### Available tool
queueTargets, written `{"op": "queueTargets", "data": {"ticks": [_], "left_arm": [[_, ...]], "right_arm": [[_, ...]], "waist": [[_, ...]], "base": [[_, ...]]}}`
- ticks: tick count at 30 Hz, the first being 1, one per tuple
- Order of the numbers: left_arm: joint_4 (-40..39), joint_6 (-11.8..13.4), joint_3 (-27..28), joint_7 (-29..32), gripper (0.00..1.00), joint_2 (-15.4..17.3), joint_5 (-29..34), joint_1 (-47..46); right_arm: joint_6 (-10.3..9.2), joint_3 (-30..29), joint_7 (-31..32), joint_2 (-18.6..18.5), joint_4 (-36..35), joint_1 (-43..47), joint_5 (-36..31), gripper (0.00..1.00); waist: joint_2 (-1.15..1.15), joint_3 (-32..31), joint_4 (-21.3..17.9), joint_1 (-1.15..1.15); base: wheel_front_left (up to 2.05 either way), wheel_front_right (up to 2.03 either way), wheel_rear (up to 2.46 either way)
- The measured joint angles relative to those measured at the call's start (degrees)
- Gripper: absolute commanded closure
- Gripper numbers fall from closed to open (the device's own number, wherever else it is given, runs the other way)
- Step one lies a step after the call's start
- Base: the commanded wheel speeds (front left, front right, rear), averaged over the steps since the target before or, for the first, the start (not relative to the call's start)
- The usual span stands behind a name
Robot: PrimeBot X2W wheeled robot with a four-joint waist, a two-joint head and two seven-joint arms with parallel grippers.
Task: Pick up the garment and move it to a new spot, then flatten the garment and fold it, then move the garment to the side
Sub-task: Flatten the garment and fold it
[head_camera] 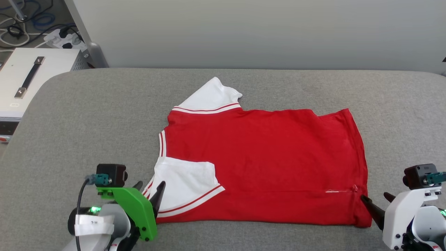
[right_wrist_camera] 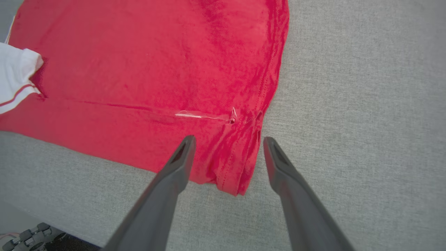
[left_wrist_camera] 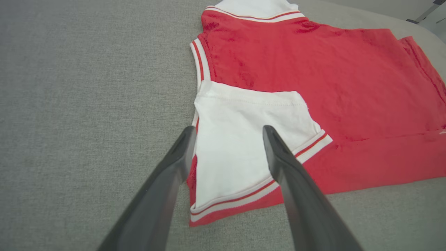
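Observation:
The garment [head_camera: 264, 160], a red T-shirt with white sleeves and striped trim, lies flat on the grey padded table [head_camera: 87, 115], its near long edge folded up over the body. One white sleeve [head_camera: 188, 184] is folded in at the near left; the other sticks out at the far edge. My left gripper [head_camera: 150, 191] stands open at the near left corner, its fingers either side of the white sleeve [left_wrist_camera: 237, 146]. My right gripper [head_camera: 374, 198] is open at the near right corner, over the red hem corner [right_wrist_camera: 233, 174]. Neither holds the cloth.
A white case [head_camera: 31, 76] with a dark handle stands off the table's far left, with a power strip and cables [head_camera: 59, 38] behind it. A pale wall runs along the table's far edge. Bare grey table surface surrounds the garment on all sides.

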Motion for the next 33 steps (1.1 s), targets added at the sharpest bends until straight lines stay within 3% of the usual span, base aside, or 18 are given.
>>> {"op": "queueTargets", "data": {"ticks": [6,13,30,31,33], "left_arm": [[-6.82,6.17,-0.62,6.00,0.00,3.14,-0.41,5.21],[-8.66,10.68,-0.94,8.87,0.00,5.54,1.01,6.59],[-1.20,11.12,-0.47,8.73,0.00,3.79,1.07,4.35],[-1.07,11.04,-0.57,9.15,0.43,3.74,0.71,4.14],[-0.76,10.16,-0.96,10.33,1.00,3.59,0.00,3.57]], "right_arm": [[0.00,-3.14,4.47,4.28,-5.24,2.36,-3.15,0.00],[0.00,-4.13,6.21,6.31,-7.92,3.38,-4.23,0.00],[0.00,-4.88,5.26,6.28,-7.97,1.42,-4.32,0.00],[0.00,-4.88,5.26,6.28,-7.86,1.37,-4.32,0.00],[0.00,-4.89,5.16,6.26,-7.46,1.20,-4.33,0.00]], "waist": [[0.00,0.59,-0.64,0.00],[0.00,2.66,-1.60,0.00],[0.00,9.03,-3.70,0.00],[0.00,9.12,-3.68,0.00],[0.00,8.99,-3.57,0.00]], "base": [[0.00,0.00,0.00],[0.00,0.00,0.00],[0.00,0.00,0.00],[0.00,0.00,0.00],[0.00,0.00,0.00]]}}
